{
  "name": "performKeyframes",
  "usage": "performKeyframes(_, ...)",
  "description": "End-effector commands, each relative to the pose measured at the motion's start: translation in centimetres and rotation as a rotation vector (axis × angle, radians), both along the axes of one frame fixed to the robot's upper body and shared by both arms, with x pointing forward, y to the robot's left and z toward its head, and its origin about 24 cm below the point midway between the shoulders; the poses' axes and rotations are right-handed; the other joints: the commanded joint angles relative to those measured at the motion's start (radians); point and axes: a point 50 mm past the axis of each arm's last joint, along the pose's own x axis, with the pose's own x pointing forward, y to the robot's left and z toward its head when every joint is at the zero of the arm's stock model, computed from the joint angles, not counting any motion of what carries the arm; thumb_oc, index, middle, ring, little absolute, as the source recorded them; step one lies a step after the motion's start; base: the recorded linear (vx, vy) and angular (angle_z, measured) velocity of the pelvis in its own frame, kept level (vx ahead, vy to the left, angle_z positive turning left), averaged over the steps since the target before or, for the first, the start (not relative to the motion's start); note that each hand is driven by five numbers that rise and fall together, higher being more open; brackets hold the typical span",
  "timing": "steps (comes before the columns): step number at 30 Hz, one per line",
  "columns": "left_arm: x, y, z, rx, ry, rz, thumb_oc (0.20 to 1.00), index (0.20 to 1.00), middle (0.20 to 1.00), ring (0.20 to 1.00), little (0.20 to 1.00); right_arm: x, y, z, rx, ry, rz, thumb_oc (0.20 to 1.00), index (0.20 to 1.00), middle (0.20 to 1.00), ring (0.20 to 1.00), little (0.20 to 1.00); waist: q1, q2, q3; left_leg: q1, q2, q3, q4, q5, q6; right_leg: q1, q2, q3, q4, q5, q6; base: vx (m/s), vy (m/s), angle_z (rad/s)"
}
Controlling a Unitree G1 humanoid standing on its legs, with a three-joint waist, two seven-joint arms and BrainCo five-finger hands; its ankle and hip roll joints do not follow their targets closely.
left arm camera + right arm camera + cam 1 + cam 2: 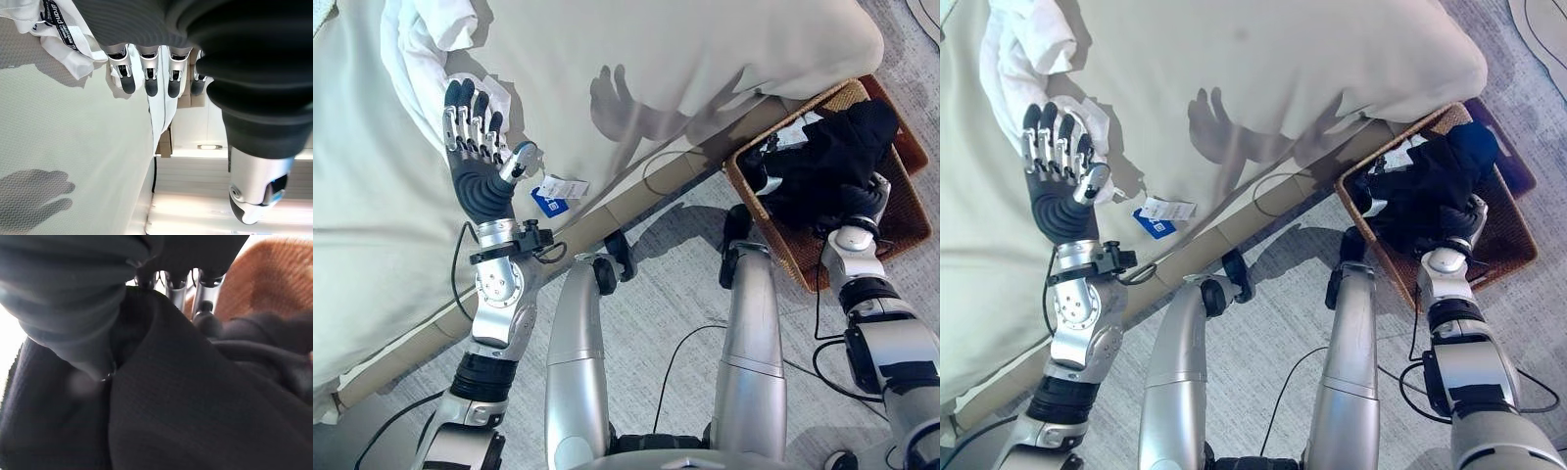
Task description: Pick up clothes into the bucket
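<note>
Two garments show: black clothing [832, 157] heaped in the wicker basket [781, 250], burying the right hand [867, 201], grip unreadable; white clothing [426, 49] on the bed [685, 59] beside that basket, under the left hand's [475, 132] straight fingers.

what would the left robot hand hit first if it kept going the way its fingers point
Most likely the white garment on the bed. The left robot hand points straight at it, fingers straight, though height above the cloth is unclear.

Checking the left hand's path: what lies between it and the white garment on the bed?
Nothing: in the left eye view the left hand has its straight fingertips at the edge of the white garment on the bed; contact is unclear.
</note>
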Motion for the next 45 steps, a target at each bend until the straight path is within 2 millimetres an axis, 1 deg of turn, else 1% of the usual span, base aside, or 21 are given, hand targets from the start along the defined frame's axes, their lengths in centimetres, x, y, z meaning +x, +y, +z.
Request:
performKeyframes(1,-1.5,0.1,0.9,-0.055,-0.090,-0.015,1.000,1.000,1.000,1.000,1.000,-2.7,-3.0,-2.3,-0.057,0.165,-0.114,0.200,0.200,0.200,0.200,0.200,-0.018,0.036,-0.086,-0.019,-0.025,-0.035,0.002,-0.055,0.015,0.008,-0.020,-0.027,-0.041,0.005,0.009,0.00,0.000,0.00)
performKeyframes(3,-1.4,0.1,0.9,-0.055,-0.086,-0.012,1.000,1.000,1.000,1.000,1.000,-3.2,-3.4,-2.7,-0.040,0.186,-0.150,0.200,0.200,0.200,0.200,0.200,-0.018,0.035,-0.089,-0.023,-0.026,-0.037,0.003,-0.055,0.014,0.007,-0.021,-0.030,-0.041,0.003,0.009,0.00,0.000,0.00)
performKeyframes(6,-1.5,0.3,1.0,-0.052,-0.088,-0.002,1.000,1.000,1.000,1.000,1.000,-3.5,-3.6,-3.1,-0.007,0.193,-0.180,0.200,0.200,0.200,0.200,0.200,-0.017,0.035,-0.095,-0.027,-0.026,-0.039,0.004,-0.055,0.014,0.006,-0.021,-0.034,-0.042,0.003,0.008,0.00,0.000,0.00)
performKeyframes(7,-1.4,0.4,1.0,-0.047,-0.084,0.005,1.000,1.000,1.000,1.000,1.000,-4.0,-4.0,-3.7,0.033,0.196,-0.219,0.200,0.200,0.200,0.200,0.200,-0.019,0.033,-0.101,-0.030,-0.027,-0.041,0.004,-0.054,0.013,0.004,-0.021,-0.036,-0.042,0.002,0.009,0.00,0.000,0.00)
performKeyframes(10,-1.4,0.8,1.0,-0.048,-0.085,0.021,1.000,1.000,1.000,1.000,1.000,-4.1,-3.8,-4.0,0.045,0.196,-0.217,0.200,0.200,0.200,0.200,0.200,-0.022,0.025,-0.111,-0.029,-0.025,-0.041,-0.002,-0.052,0.013,0.005,-0.021,-0.039,-0.047,0.004,0.009,0.00,0.000,0.00)
performKeyframes(12,-1.5,0.9,1.0,-0.054,-0.087,0.024,1.000,1.000,1.000,1.000,1.000,-4.1,-3.8,-3.9,0.049,0.189,-0.220,0.426,0.426,0.426,0.426,0.426,-0.022,0.023,-0.113,-0.027,-0.024,-0.041,-0.006,-0.051,0.013,0.006,-0.021,-0.041,-0.052,0.005,0.010,0.00,0.000,0.00)
performKeyframes(13,-1.4,1.0,1.0,-0.058,-0.084,0.029,1.000,1.000,1.000,1.000,1.000,-4.1,-3.7,-4.0,0.052,0.185,-0.218,1.000,1.000,1.000,1.000,1.000,-0.023,0.021,-0.115,-0.026,-0.023,-0.041,-0.009,-0.050,0.012,0.009,-0.021,-0.042,-0.057,0.007,0.010,0.00,0.000,0.00)
performKeyframes(19,-1.2,1.4,0.9,-0.082,-0.083,0.058,1.000,1.000,1.000,1.000,1.000,-3.2,-2.0,-4.4,0.058,0.152,-0.169,1.000,1.000,1.000,1.000,1.000,-0.028,0.000,-0.133,0.015,-0.022,-0.032,-0.085,-0.023,-0.001,0.073,-0.032,-0.070,-0.145,0.034,0.020,0.00,0.000,0.00)
performKeyframes(21,-1.2,1.5,0.9,-0.082,-0.083,0.059,1.000,1.000,1.000,1.000,1.000,-3.2,-1.9,-4.4,0.059,0.152,-0.169,1.000,1.000,1.000,1.000,1.000,-0.029,0.000,-0.130,0.020,-0.023,-0.033,-0.091,-0.020,-0.001,0.079,-0.033,-0.072,-0.151,0.037,0.020,0.00,0.000,0.00)
performKeyframes(22,-1.0,1.4,0.9,-0.085,-0.084,0.062,1.000,1.000,1.000,1.000,1.000,-2.9,-1.3,-4.4,0.057,0.138,-0.153,1.000,1.000,1.000,1.000,1.000,-0.031,-0.005,-0.135,0.047,-0.025,-0.032,-0.137,-0.003,-0.004,0.110,-0.037,-0.083,-0.197,0.052,0.027,0.00,0.000,0.00)
performKeyframes(25,-0.9,1.3,0.9,-0.082,-0.082,0.069,1.000,1.000,1.000,1.000,1.000,-2.6,-0.5,-4.7,0.073,0.114,-0.138,1.000,1.000,1.000,1.000,1.000,-0.031,-0.014,-0.142,0.098,-0.029,-0.039,-0.217,0.026,-0.010,0.167,-0.050,-0.107,-0.275,0.082,0.041,-0.02,-0.023,0.09)
performKeyframes(26,-0.8,1.4,0.9,-0.081,-0.081,0.076,1.000,1.000,1.000,1.000,1.000,-2.4,-0.1,-4.7,0.099,0.090,-0.136,1.000,1.000,1.000,1.000,1.000,-0.031,-0.017,-0.145,0.111,-0.030,-0.041,-0.236,0.030,-0.012,0.182,-0.054,-0.113,-0.295,0.088,0.046,-0.01,-0.034,0.13)
performKeyframes(28,-0.8,1.6,0.9,-0.083,-0.086,0.087,1.000,1.000,1.000,1.000,1.000,-2.3,0.5,-4.8,0.200,0.002,-0.134,1.000,1.000,1.000,1.000,1.000,-0.034,-0.026,-0.150,0.153,-0.036,-0.051,-0.306,0.064,-0.018,0.231,-0.061,-0.133,-0.366,0.121,0.056,-0.05,-0.032,0.09)
performKeyframes(29,-0.8,1.9,0.7,-0.087,-0.080,0.100,1.000,1.000,1.000,1.000,1.000,-2.2,1.0,-5.1,0.232,-0.018,-0.123,1.000,1.000,1.000,1.000,1.000,-0.036,-0.034,-0.150,0.158,-0.038,-0.044,-0.328,0.098,-0.014,0.244,-0.067,-0.145,-0.403,0.158,0.051,-0.07,-0.036,0.16)
performKeyframes(30,-0.8,2.1,0.5,-0.086,-0.070,0.110,1.000,1.000,1.000,1.000,1.000,-2.2,1.4,-5.3,0.246,-0.021,-0.111,1.000,1.000,1.000,1.000,1.000,-0.037,-0.041,-0.152,0.182,-0.039,-0.046,-0.362,0.111,-0.017,0.271,-0.069,-0.156,-0.439,0.172,0.052,-0.07,-0.038,0.18)
performKeyframes(32,-0.7,2.6,-0.1,-0.104,-0.045,0.128,1.000,1.000,1.000,1.000,1.000,-1.9,2.3,-5.7,0.301,-0.046,-0.091,1.000,1.000,1.000,1.000,1.000,-0.034,-0.056,-0.162,0.218,-0.040,-0.055,-0.405,0.126,-0.023,0.316,-0.071,-0.173,-0.486,0.187,0.056,0.02,-0.041,0.15)
performKeyframes(36,-0.8,3.6,-1.2,-0.110,0.004,0.170,1.000,1.000,1.000,1.000,1.000,-1.5,4.2,-5.6,0.316,-0.107,-0.030,1.000,1.000,1.000,1.000,1.000,-0.032,-0.075,-0.173,0.297,-0.039,-0.073,-0.492,0.162,-0.037,0.410,-0.071,-0.211,-0.566,0.213,0.061,0.05,-0.030,0.05)
performKeyframes(39,-0.8,3.9,-1.9,-0.093,0.038,0.196,1.000,1.000,1.000,1.000,1.000,-1.5,6.2,-5.7,0.336,-0.164,0.056,1.000,1.000,1.000,1.000,1.000,-0.035,-0.089,-0.174,0.373,-0.039,-0.088,-0.563,0.193,-0.047,0.500,-0.073,-0.242,-0.625,0.233,0.066,0.05,-0.050,0.13)
performKeyframes(43,-0.5,4.2,-3.0,-0.071,0.094,0.218,1.000,1.000,1.000,1.000,1.000,-2.4,7.9,-6.6,0.385,-0.213,0.160,1.000,1.000,1.000,1.000,1.000,-0.033,-0.107,-0.179,0.479,-0.047,-0.105,-0.653,0.229,-0.059,0.622,-0.069,-0.286,-0.695,0.247,0.069,0.07,-0.051,0.10)
performKeyframes(44,-0.5,4.5,-3.4,-0.066,0.114,0.228,1.000,1.000,1.000,1.000,1.000,-2.9,8.2,-7.0,0.407,-0.220,0.168,1.000,1.000,1.000,1.000,1.000,-0.033,-0.111,-0.177,0.514,-0.045,-0.110,-0.680,0.238,-0.062,0.660,-0.068,-0.300,-0.713,0.249,0.071,0.06,-0.031,0.15)
performKeyframes(45,-0.5,4.5,-3.4,-0.066,0.114,0.228,1.000,1.000,1.000,1.000,1.000,-2.9,8.2,-7.0,0.407,-0.220,0.168,1.000,1.000,1.000,1.000,1.000,-0.033,-0.110,-0.176,0.516,-0.046,-0.111,-0.681,0.239,-0.062,0.662,-0.068,-0.301,-0.713,0.249,0.071,0.09,-0.038,0.16)
